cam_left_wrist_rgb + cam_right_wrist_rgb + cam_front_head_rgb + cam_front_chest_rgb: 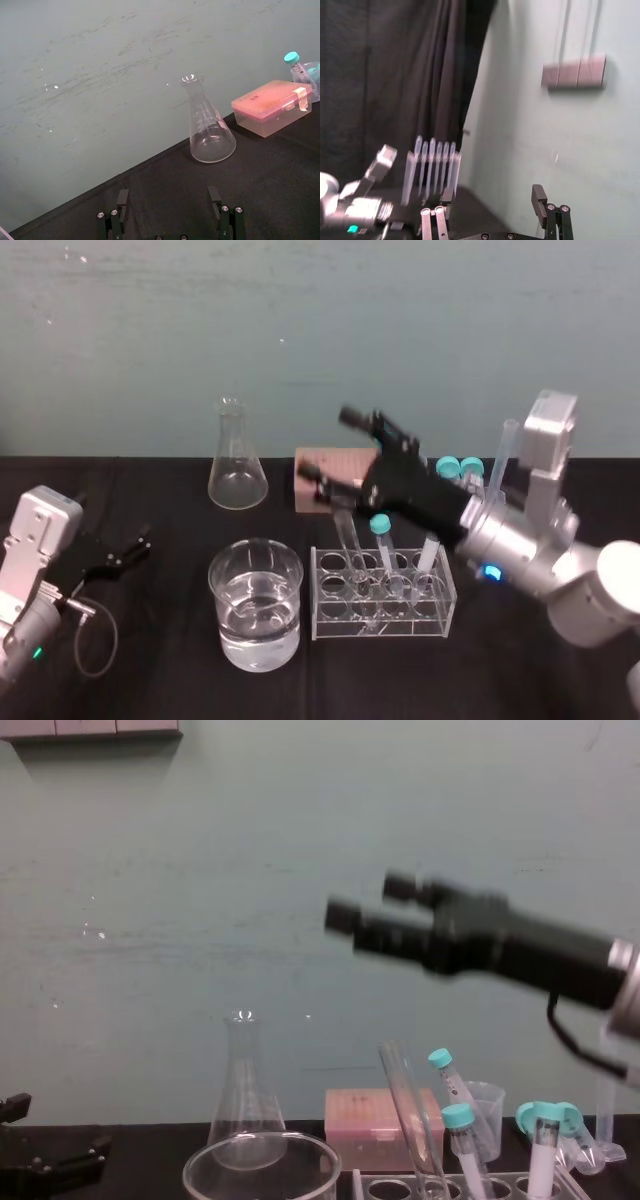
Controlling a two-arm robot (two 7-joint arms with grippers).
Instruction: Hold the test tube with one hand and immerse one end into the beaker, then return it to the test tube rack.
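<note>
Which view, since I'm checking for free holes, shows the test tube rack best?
The head view: the whole test tube rack shows from above, holes included. The chest view catches its top plate low down; the wrist views face the wall.

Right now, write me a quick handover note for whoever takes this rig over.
Right gripper: jaws open, empty, raised above the test tube rack.
Left gripper: jaws open, idle at the table's left side.
Test tube leans in the rack, unheld; beaker with water stands left of the rack.
Done: cannot tell whether the tube was dipped.
Left: if not, grasp it, dip one end, return it.
</note>
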